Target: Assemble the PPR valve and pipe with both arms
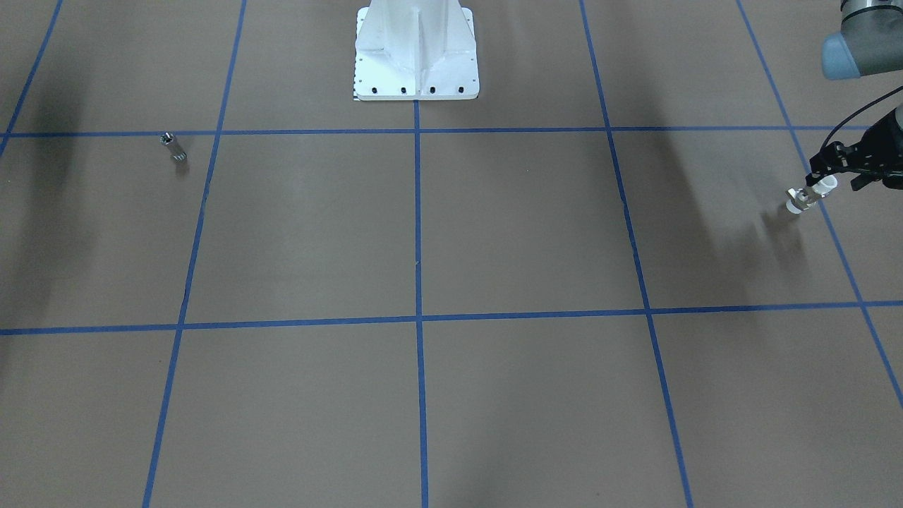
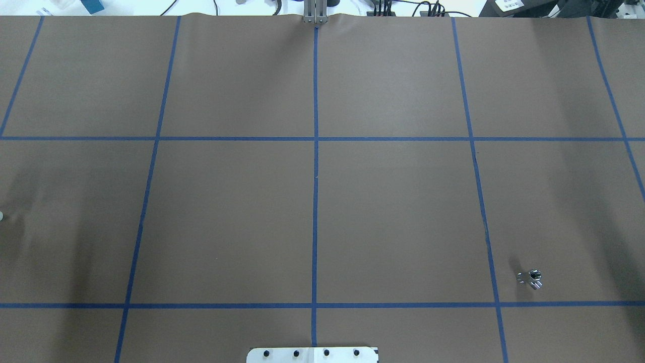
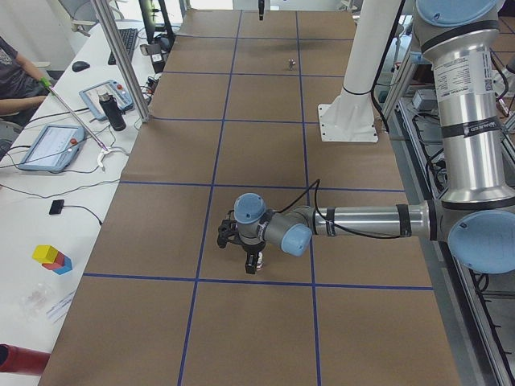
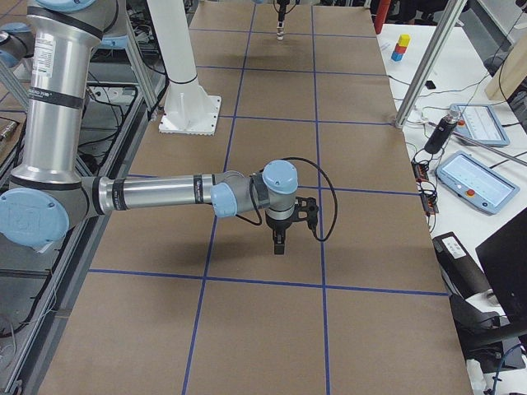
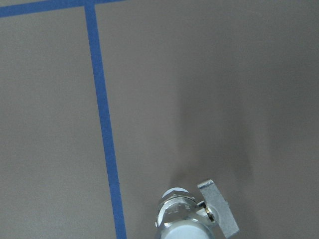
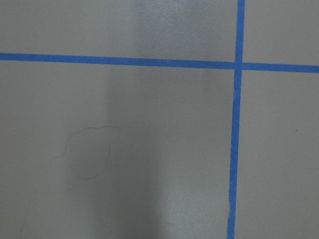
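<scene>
The PPR valve [image 1: 801,199], white with a silvery middle and a flat handle tab, stands between the fingers of my left gripper [image 1: 822,179], which is still wide open and just closing on its upper collar just above the table. The valve also shows at the bottom of the left wrist view [image 5: 192,219] and under the near arm in the exterior left view [image 3: 252,265]. The pipe [image 1: 174,147], a small silvery ribbed cylinder, stands alone on the table far away; it also shows in the overhead view [image 2: 532,278]. My right gripper [image 4: 280,240] hovers over bare table and shows only from the side; open or shut, I cannot tell.
The white pedestal base [image 1: 416,53] stands at the middle of the robot's side. Blue tape lines [image 2: 315,151] divide the brown table. Tablets [image 4: 482,181], a bottle and an operator's arm [image 3: 20,76] are on side benches beyond the table.
</scene>
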### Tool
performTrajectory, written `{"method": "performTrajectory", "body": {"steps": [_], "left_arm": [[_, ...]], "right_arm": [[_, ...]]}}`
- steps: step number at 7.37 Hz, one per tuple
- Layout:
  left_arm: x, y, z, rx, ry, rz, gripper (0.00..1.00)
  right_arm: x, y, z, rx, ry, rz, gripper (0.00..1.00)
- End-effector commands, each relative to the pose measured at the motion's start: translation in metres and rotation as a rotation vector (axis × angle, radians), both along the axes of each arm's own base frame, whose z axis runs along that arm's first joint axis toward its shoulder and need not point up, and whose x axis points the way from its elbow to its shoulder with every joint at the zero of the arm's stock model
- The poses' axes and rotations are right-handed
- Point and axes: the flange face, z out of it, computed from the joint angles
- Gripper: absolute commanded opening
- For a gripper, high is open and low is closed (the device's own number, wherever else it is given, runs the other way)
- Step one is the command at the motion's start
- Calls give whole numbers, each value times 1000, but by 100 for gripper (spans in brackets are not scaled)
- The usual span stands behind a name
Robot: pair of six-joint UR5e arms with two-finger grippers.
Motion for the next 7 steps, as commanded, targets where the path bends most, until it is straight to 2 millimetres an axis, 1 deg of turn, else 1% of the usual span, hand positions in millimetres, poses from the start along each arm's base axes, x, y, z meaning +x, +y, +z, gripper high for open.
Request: {"method": "performTrajectory", "body": {"steps": [1, 2, 3, 4, 5, 6, 7], "left_arm": [[0, -1, 0, 0, 0, -1, 45], [0, -1, -1, 0, 1, -2, 27], [1, -1, -2, -2, 3, -2, 7], [1, 0, -1, -22, 3, -17, 0], [1, -2, -5, -25, 8, -19, 0], [3, -6, -20, -36, 15, -44, 0], [4, -9, -56, -38, 30, -75, 0]], "right_arm": [[-1, 0, 0, -1, 1, -1, 100], [-1, 0, 0, -2, 1, -2, 100], [-2, 0, 1, -3, 1, -5, 100], [-3, 0, 1, -4, 1, -5, 100], [-3, 0, 1, -4, 1, -7, 100], [-3, 0, 1, -5, 1, -5, 100], [-4, 0, 0, -4, -1, -7, 100]]}}
